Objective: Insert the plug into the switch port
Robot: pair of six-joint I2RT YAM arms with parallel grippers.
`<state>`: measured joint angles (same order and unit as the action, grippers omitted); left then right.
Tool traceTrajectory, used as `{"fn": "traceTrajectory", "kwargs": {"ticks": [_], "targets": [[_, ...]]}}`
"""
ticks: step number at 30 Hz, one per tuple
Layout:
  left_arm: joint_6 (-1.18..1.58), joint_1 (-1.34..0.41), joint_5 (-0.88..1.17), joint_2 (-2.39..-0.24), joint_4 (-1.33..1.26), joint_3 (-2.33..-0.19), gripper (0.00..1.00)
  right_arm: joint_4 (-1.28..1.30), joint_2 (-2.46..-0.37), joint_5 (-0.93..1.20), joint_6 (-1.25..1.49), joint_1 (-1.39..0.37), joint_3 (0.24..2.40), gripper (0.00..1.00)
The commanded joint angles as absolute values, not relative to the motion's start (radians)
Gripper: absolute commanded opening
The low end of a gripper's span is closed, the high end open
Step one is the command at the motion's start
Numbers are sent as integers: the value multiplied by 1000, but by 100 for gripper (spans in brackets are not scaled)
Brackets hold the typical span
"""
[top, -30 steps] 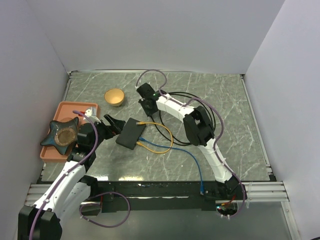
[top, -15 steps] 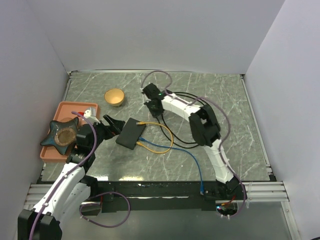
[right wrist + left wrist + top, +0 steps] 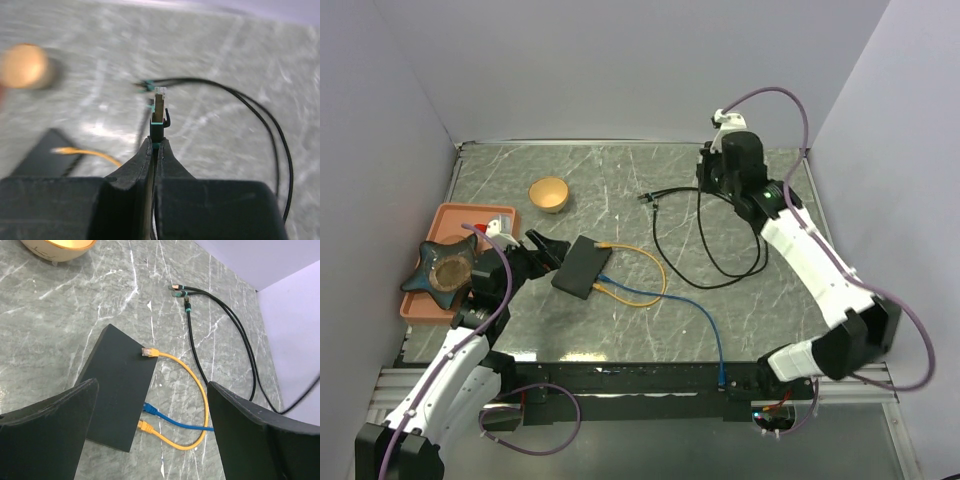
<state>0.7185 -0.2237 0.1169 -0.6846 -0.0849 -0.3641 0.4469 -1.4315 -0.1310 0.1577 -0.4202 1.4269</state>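
The switch [image 3: 582, 266] is a flat black box lying left of centre; it also shows in the left wrist view [image 3: 120, 385]. A yellow cable [image 3: 645, 262] loops from its top corner to its side, and a blue cable [image 3: 670, 298] is plugged in beside it. My left gripper [image 3: 545, 247] is open just left of the switch, its fingers [image 3: 45, 440] raised above the table. My right gripper [image 3: 710, 182] is raised at the back right, shut on a black plug [image 3: 160, 112] with a teal band, tip pointing away.
Loose black cables [image 3: 705, 255] loop right of centre, their free plugs [image 3: 646, 197] lying behind the switch. A tan bowl [image 3: 549, 193] stands at the back left. An orange tray [image 3: 470, 211] with a dark star-shaped object [image 3: 442, 268] sits at the left wall.
My right arm has swung from just behind the switch to the back right, rising with the plug. The black cable loops shifted right. My left arm has barely moved.
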Motion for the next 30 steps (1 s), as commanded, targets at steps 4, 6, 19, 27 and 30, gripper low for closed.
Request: {"fn": "traceTrajectory", "kwargs": {"ticks": [4,6,19,27,30], "targets": [[730,-221,193,-692,-156,-379,96,463,-1437,260,77,-498,1381,0],[733,-221,228,-702,-190,-370,96,433,-1450,308,35,-569,1323,0],[746,-245,560,-897,-526,-314,81,206,-1608,583,-40,-765,1180,0],[718,-319,587,-983,-603,-333,74,192,-1614,621,-28,-765,1186,0],[706,-350,565,-1015,-594,-351,69,193,-1614,620,-26,-764,1189,0]]}}
